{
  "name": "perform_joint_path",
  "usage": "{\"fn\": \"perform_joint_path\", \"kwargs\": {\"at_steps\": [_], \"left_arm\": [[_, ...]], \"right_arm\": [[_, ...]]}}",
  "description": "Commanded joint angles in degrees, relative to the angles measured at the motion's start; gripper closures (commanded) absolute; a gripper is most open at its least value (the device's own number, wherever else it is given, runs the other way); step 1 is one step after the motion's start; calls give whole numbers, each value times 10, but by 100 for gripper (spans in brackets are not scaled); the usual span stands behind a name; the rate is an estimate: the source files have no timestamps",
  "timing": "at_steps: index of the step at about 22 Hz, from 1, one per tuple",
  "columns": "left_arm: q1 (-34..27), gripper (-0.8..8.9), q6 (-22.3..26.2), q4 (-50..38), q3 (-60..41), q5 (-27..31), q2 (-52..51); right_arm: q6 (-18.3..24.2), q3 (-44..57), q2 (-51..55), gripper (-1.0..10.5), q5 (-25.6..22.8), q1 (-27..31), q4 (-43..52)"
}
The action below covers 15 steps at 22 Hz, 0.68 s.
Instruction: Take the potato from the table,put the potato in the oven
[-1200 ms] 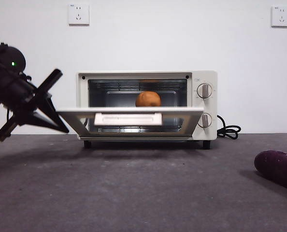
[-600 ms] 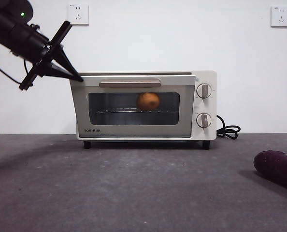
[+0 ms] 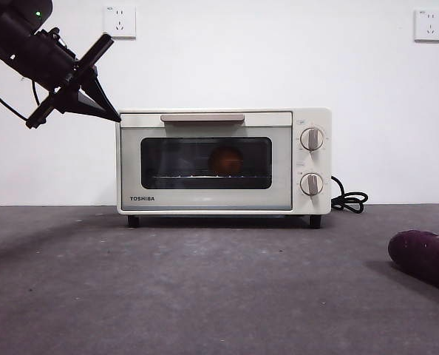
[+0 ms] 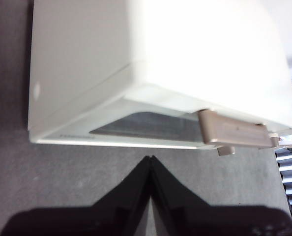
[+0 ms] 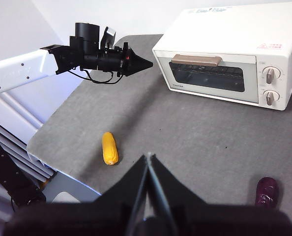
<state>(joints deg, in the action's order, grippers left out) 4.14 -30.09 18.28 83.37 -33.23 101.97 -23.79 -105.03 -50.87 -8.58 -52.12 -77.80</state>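
On the table (image 3: pixel 205 288) in front, a purple vegetable (image 3: pixel 426 259) lies untouched. Behind, the oven (image 3: pixel 223 161) is closed, the potato (image 3: pixel 226 160) inside: likely firm, smooth, best gripped across its middle. Left gripper (image 3: pixel 110 113) hangs at the oven's top corner, jaws pressed together; right gripper (image 5: pixel 148 157) likewise, waiting.

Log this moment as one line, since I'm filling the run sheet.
potato: inside oven | door: shut | left gripper: shut, at oven's upper corner | right gripper: shut, waiting
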Motion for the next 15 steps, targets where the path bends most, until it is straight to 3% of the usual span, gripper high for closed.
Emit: {"fn": "perform_joint_path", "kwargs": {"at_steps": [1,4,15], "left_arm": [[1,819,5,0,0,-9,0],[1,819,41,17,0,-32,0],[17,819,196,143,0,-27,-52]], "right_arm": [[-1,3,0,946,-9,0,-12],[0,3,0,946,-31,0,-12],[-2,3,-2,945,-157,0,-12]]}}
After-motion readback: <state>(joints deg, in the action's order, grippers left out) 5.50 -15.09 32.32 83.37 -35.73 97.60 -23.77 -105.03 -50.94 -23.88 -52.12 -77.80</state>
